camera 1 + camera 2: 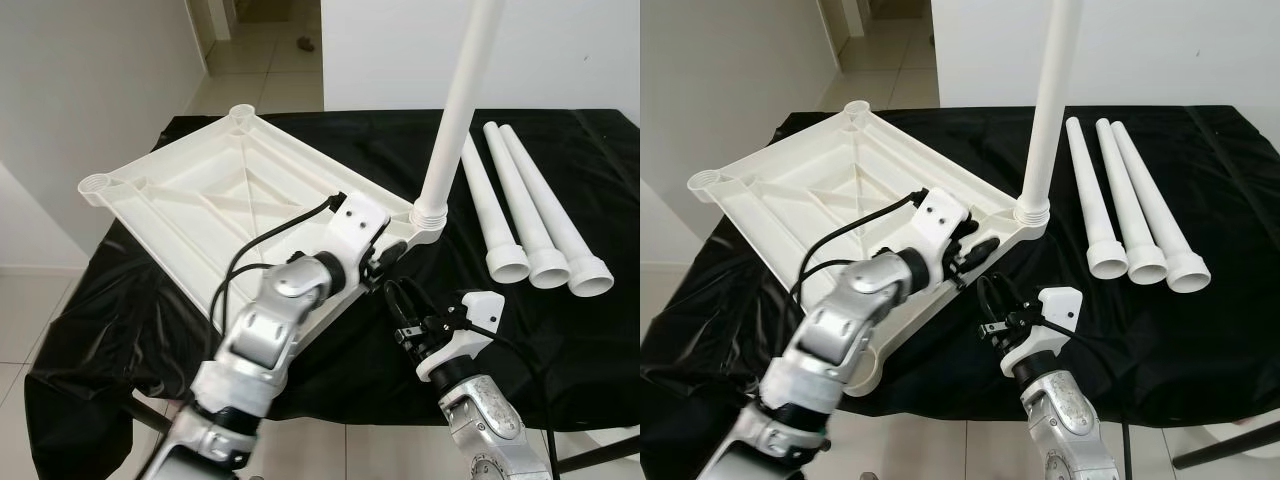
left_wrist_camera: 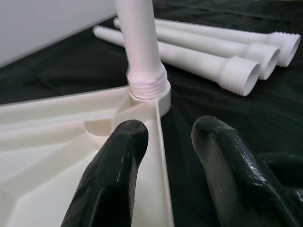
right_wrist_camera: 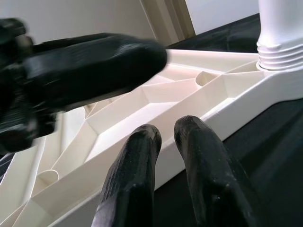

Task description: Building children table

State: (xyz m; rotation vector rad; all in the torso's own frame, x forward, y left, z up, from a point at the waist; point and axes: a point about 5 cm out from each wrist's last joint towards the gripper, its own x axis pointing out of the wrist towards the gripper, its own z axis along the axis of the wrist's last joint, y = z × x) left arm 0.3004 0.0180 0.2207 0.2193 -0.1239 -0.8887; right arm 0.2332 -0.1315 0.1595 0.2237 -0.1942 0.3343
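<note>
Right pincer (image 1: 990,325) low; screwed-in leg (image 1: 462,100) stands upright.

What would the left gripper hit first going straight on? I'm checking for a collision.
Probably the upright leg screwed into the tabletop's corner; the left gripper, jaws open, points at its threaded base. Depth is unclear.

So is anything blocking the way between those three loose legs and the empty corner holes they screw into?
The left arm does, over the near corner. The three loose legs lie side by side on the black cloth beside the upturned tabletop. The other empty corner sockets are uncovered. The left gripper sits at the corner with the fitted leg.
</note>
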